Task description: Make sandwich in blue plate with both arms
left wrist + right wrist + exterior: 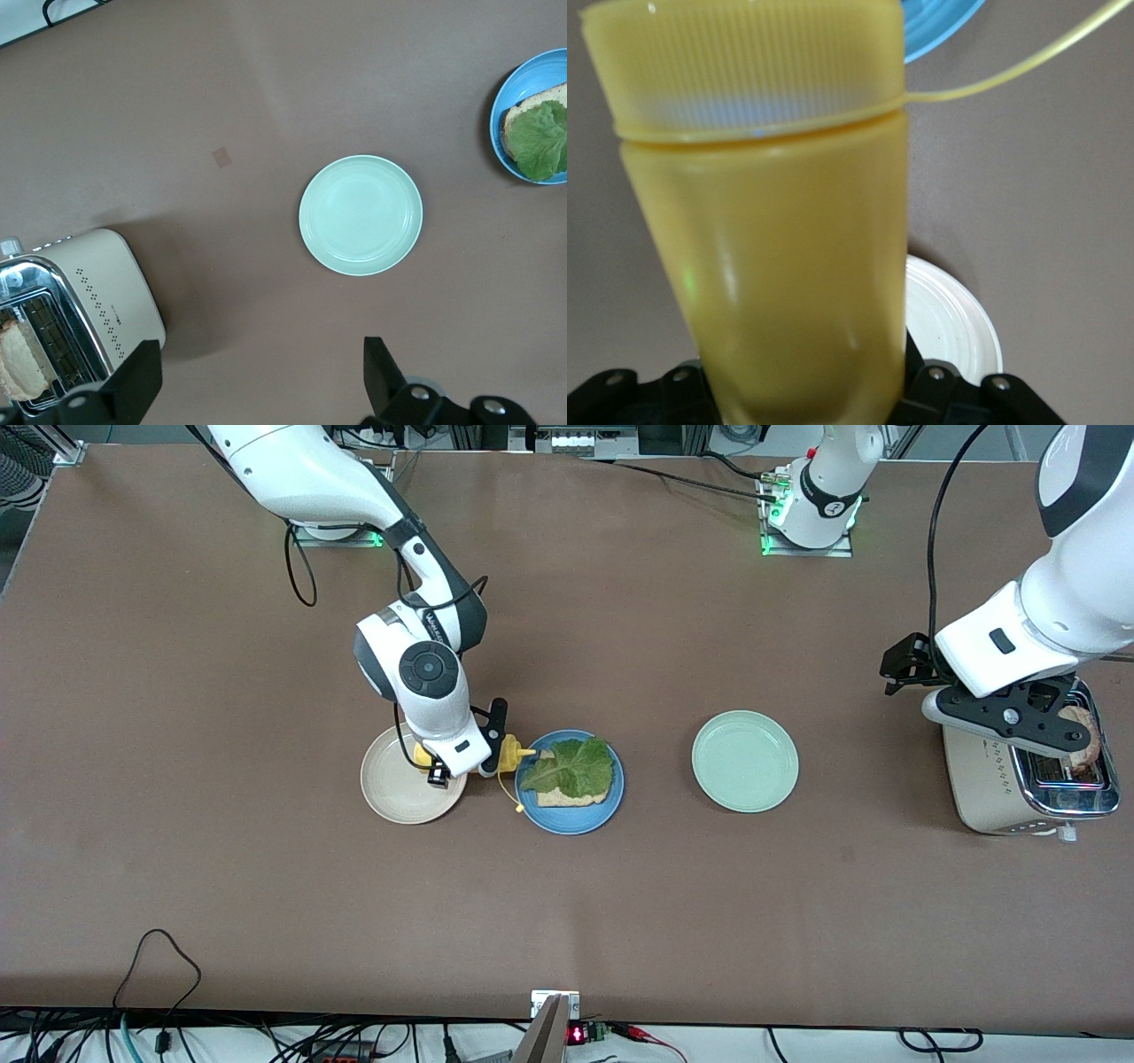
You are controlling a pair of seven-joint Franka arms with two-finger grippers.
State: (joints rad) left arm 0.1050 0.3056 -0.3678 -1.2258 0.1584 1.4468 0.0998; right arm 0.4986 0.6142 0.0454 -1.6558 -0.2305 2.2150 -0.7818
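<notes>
The blue plate [570, 828] holds one bread slice [567, 797] with a green lettuce leaf [571, 766] on top. No second slice lies on it. My right gripper [490, 746] is shut on a yellow squeeze bottle [509, 753], tilted with its nozzle at the plate's rim. The bottle [771, 248] fills the right wrist view, with the right gripper [806, 390] around its base. My left gripper [1019, 722] is open and empty over the toaster [1001, 788]. In the left wrist view the left gripper [257, 381] is beside the toaster [89, 292], which holds a bread slice [18, 359].
A cream-beige plate [390, 788] lies under the right wrist, beside the blue plate. A pale mint-green plate [744, 761] sits between the blue plate and the toaster. The bread slice [1083, 731] sticks up from the toaster slot. The bottle's cap tether [509, 797] hangs down.
</notes>
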